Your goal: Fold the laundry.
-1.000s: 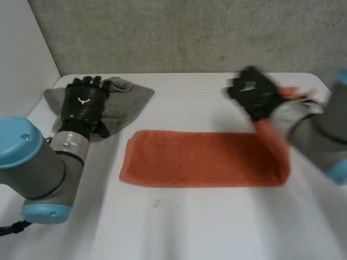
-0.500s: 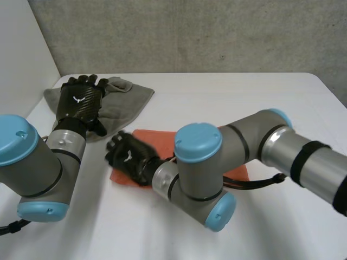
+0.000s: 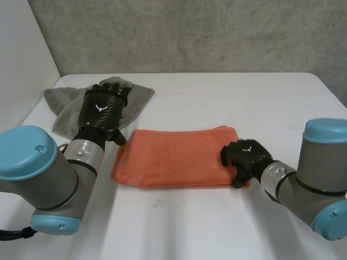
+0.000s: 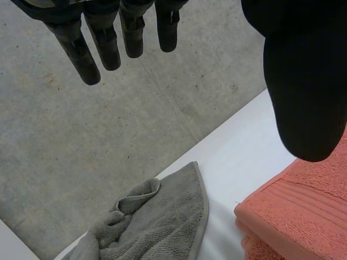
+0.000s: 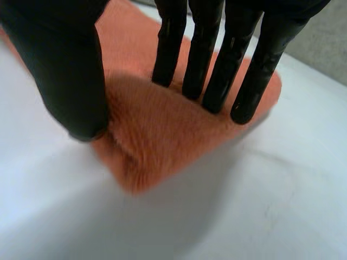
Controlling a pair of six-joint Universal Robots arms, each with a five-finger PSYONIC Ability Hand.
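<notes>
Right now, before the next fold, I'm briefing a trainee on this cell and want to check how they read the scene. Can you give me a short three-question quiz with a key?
1. True or false: the left hand is gripping the grey cloth.
2. Pick one: the right hand rests on the orange towel at A) the end far from the grey cloth, B) the end beside the grey cloth, C) the middle.
3. Short answer: which cloth lies crumpled rather than folded flat?

Key:
1. False. Its fingers are straight and hold nothing.
2. A.
3. The grey cloth.
</notes>
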